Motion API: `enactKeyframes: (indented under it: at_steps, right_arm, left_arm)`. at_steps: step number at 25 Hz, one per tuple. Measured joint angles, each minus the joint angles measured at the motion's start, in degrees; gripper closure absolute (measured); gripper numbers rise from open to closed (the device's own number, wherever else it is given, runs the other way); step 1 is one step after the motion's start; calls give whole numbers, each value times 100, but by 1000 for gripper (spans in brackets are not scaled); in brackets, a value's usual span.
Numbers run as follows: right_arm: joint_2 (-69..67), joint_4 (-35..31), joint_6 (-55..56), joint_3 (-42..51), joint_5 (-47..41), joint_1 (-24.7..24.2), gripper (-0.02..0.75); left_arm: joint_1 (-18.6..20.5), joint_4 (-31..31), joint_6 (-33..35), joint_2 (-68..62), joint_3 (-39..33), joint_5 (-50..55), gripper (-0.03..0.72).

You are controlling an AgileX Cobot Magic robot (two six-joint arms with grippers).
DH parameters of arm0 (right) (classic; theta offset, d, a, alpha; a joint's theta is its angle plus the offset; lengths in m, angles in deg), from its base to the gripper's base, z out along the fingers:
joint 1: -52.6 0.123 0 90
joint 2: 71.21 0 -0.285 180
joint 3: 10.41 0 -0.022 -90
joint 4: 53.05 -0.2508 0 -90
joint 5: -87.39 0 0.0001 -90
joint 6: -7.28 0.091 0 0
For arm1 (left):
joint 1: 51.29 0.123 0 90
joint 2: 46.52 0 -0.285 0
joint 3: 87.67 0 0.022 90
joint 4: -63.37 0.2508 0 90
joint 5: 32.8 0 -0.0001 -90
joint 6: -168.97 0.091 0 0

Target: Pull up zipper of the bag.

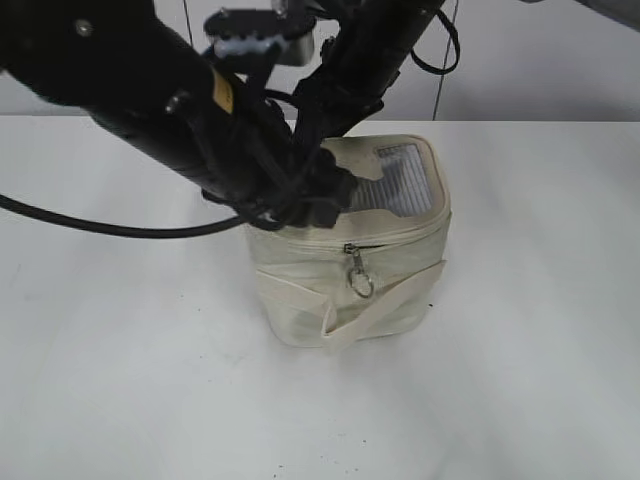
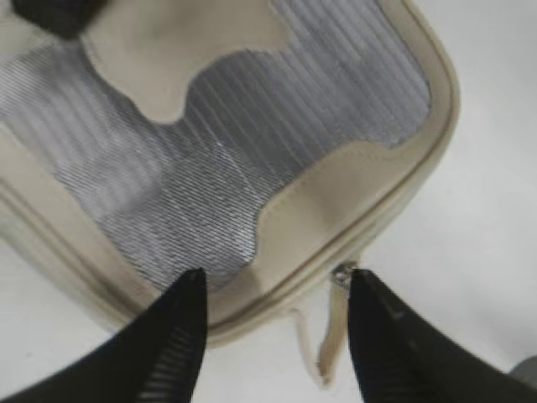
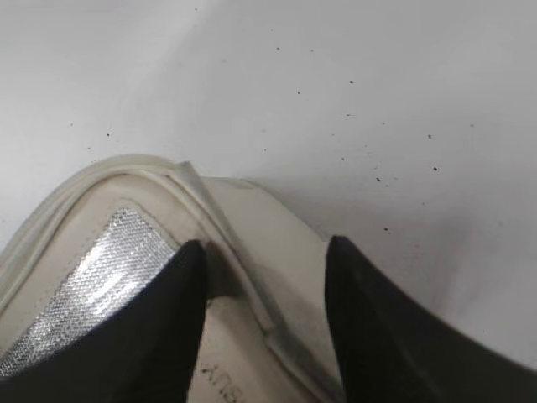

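Standing on the bench: the bag (image 1: 350, 285) is sitting upright on the white bench (image 1: 520, 380), near its middle, with both black arms leaning over its top.
Bag top: a grey ribbed panel (image 2: 252, 126) is filling the lid, with a cream patch (image 2: 168, 50) lying across it.
Bag side: a wide cream strap (image 1: 385, 305) is slanting across the front wall of the bag.
Zipper: the zipper (image 1: 340, 238) is running as a cream track round the bag's top rim, just under the lid.
Ring pull: a small silver ring (image 1: 360, 284) is hanging down from the zipper on the bag's front wall, above the strap.
Left hand: the left hand (image 2: 273, 336) is hovering over the bag's lid corner with its two dark fingers (image 2: 172, 344) standing apart, one over the rim and the other just beside a small metal piece at the zipper; nothing is being gripped between them.
Right hand: the right hand (image 3: 264, 323) is hanging over another edge of the bag's lid, fingers (image 3: 151, 327) spread apart, with the cream rim lying in the gap and not pinched.
Bench surface: small dark specks are showing on the bench beyond the bag in the right wrist view.
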Motion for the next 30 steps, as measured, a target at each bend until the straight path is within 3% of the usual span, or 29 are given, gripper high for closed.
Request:
enactKeyframes:
  at_steps: [6, 11, 16, 20, 27, 30]
  right_arm:
    - [351, 100, 88, 0, 0, -119, 307]
    - [629, 689, 330, 0, -4, -441, 307]
    - [746, 770, 447, 69, -4, -887, 306]
    - [905, 770, 474, 527, -4, -1278, 312]
    - [1299, 605, 367, 1762, 1, -1903, 401]
    - [1493, 469, 187, 2280, 1, -1992, 405]
  left_arm:
    - [280, 1364, 106, 413, 243, -15, 234]
    - [970, 1379, 925, 133, 732, -155, 233]
    - [1359, 699, 2071, -579, 1476, -147, 232]
    - [1373, -26, 2977, -1285, 2214, 112, 232]
    - [1373, -1761, 4871, -2352, 3487, 1506, 232]
    - [1373, -2111, 5218, -2650, 3803, 1964, 225]
